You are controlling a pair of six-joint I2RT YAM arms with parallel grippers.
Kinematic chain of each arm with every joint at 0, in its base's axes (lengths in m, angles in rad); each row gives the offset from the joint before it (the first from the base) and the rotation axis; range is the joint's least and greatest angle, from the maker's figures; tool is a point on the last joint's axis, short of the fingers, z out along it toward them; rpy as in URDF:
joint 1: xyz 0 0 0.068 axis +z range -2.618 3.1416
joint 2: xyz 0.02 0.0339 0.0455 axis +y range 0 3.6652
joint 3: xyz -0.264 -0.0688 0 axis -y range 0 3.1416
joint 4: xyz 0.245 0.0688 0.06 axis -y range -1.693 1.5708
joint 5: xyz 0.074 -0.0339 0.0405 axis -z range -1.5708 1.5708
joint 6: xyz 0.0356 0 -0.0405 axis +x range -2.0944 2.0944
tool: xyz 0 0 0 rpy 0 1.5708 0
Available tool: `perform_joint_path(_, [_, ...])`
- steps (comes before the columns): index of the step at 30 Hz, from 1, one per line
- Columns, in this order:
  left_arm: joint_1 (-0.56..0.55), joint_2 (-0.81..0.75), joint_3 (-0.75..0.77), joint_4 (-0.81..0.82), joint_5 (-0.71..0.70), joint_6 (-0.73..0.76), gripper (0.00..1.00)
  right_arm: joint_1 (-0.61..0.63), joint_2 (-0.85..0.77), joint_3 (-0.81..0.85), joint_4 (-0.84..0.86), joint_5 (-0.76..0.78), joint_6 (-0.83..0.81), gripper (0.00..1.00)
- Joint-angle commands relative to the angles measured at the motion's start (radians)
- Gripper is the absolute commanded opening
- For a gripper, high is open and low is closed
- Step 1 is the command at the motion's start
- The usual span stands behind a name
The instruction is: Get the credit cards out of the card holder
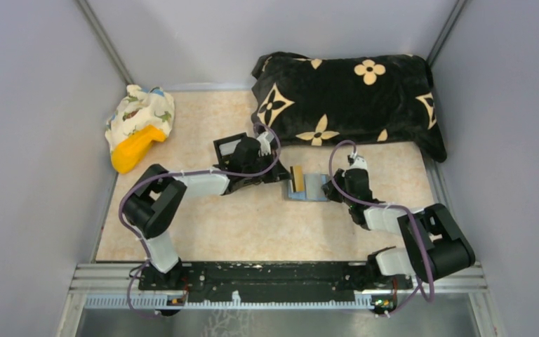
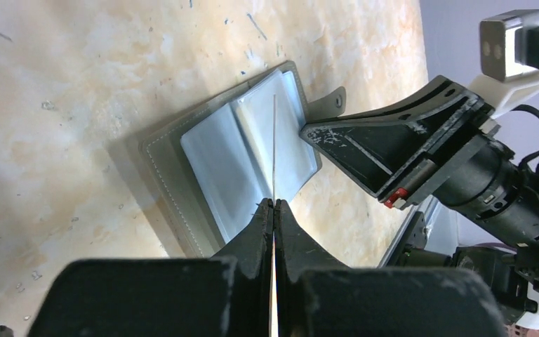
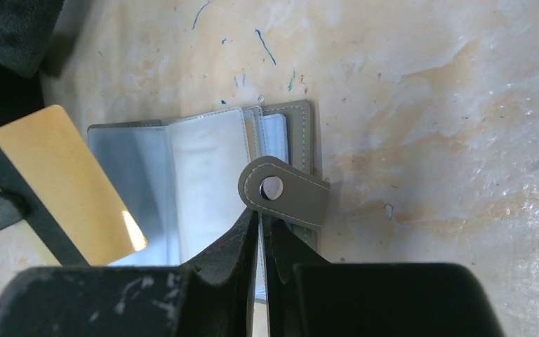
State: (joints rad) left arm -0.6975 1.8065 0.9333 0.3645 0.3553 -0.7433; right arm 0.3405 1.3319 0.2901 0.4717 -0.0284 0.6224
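The grey card holder (image 1: 311, 188) lies open on the table, its light-blue plastic sleeves (image 3: 203, 168) facing up. My left gripper (image 2: 274, 205) is shut on a gold credit card (image 3: 63, 186) with a black stripe. It holds the card on edge over the holder's left half, where it shows as a gold sliver (image 1: 297, 178). In the left wrist view the card (image 2: 274, 140) is only a thin line. My right gripper (image 3: 260, 214) is shut on the holder's right edge at its snap strap (image 3: 284, 191). Whether other cards sit in the sleeves cannot be told.
A black pillow with beige flowers (image 1: 344, 95) lies along the back. A patterned cloth around a yellow object (image 1: 139, 126) sits at the back left. A black box (image 1: 229, 147) stands just behind my left wrist. Grey walls close in both sides.
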Motion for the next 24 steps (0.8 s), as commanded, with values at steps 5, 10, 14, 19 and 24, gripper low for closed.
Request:
perform_joint_path(5, [0.072,-0.059,-0.051,0.087,0.139,0.018,0.00,0.012,-0.046,-0.019,-0.077,-0.019,-0.051,0.08])
perform_joint_path(10, [0.124,-0.087,-0.093,0.242,0.283,-0.051,0.00,0.012,-0.216,-0.032,-0.056,-0.094,-0.099,0.18])
perform_joint_path(14, [0.130,-0.090,-0.083,0.302,0.372,-0.078,0.00,0.010,-0.318,-0.012,-0.041,-0.211,-0.110,0.48])
perform_joint_path(19, [0.131,-0.033,-0.125,0.587,0.501,-0.249,0.00,0.009,-0.313,-0.005,0.071,-0.362,-0.070,0.66])
perform_joint_path(24, [0.131,0.037,-0.165,0.863,0.558,-0.421,0.00,0.008,-0.305,-0.011,0.154,-0.398,-0.049,0.66])
